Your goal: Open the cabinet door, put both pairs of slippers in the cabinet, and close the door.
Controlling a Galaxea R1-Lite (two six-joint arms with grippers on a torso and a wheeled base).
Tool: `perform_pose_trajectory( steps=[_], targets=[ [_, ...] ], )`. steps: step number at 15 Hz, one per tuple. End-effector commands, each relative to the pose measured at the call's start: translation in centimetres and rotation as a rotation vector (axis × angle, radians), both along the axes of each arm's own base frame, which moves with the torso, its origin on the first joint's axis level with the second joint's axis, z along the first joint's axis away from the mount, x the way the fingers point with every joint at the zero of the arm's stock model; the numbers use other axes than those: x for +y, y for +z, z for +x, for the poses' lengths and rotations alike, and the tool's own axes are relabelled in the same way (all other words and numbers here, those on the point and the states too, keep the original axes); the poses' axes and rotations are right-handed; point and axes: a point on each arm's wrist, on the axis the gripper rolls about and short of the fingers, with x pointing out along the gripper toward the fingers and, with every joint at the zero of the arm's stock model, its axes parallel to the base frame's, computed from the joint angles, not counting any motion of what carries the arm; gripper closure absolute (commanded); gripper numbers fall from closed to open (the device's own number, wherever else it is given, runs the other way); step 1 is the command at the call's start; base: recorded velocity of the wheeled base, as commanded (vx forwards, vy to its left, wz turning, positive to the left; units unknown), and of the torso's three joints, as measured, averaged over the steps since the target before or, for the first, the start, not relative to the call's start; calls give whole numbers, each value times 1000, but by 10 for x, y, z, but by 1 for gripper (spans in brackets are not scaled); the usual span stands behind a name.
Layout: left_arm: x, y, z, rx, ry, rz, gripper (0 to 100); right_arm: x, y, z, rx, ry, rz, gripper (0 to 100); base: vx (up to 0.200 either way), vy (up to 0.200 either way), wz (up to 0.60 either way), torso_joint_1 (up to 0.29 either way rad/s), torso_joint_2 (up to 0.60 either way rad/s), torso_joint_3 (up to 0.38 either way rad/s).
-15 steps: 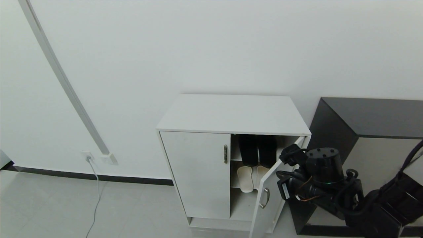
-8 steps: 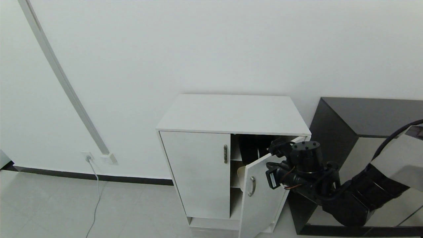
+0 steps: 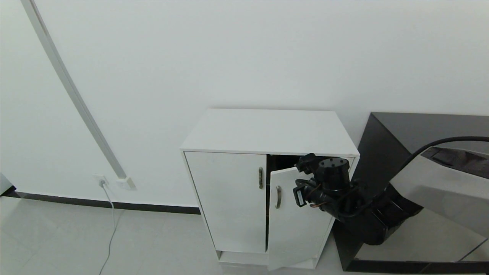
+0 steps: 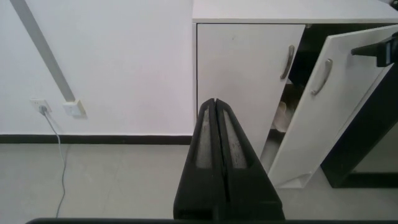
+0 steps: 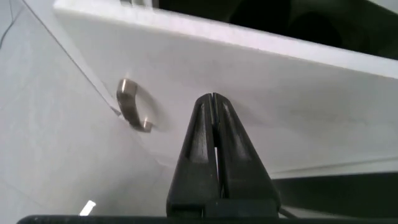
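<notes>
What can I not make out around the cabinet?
White slippers: left wrist view, a pale sliver in the gap; the right door covers them in the head view.
Black slippers: lost in the dark interior, left wrist view.
Right gripper: how hard it presses the door, right wrist view cannot tell.

no words, numbers or signs can be read. a small white sticker (image 3: 300, 197) is seen on the right arm (image 3: 359, 219) near its wrist, but its print is too small to be made out.
</notes>
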Motion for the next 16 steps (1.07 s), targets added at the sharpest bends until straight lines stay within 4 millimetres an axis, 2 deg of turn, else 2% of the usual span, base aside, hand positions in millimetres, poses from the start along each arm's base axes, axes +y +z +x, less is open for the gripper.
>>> perform_pose_trajectory(
  steps=[1,12,16],
  targets=[
    [0,0,0,1,0,0,100,0,-11,14,5,-17,-4,100,0,0,0,0,0,0],
    [0,0,0,0,0,-1,100,-9,-13,46,-37,-73,22,100,0,0,0,0,0,0],
    [0,0,0,1,0,-1,100,-12,-11,51,-48,-86,28,100,0,0,0,0,0,0]
  ],
)
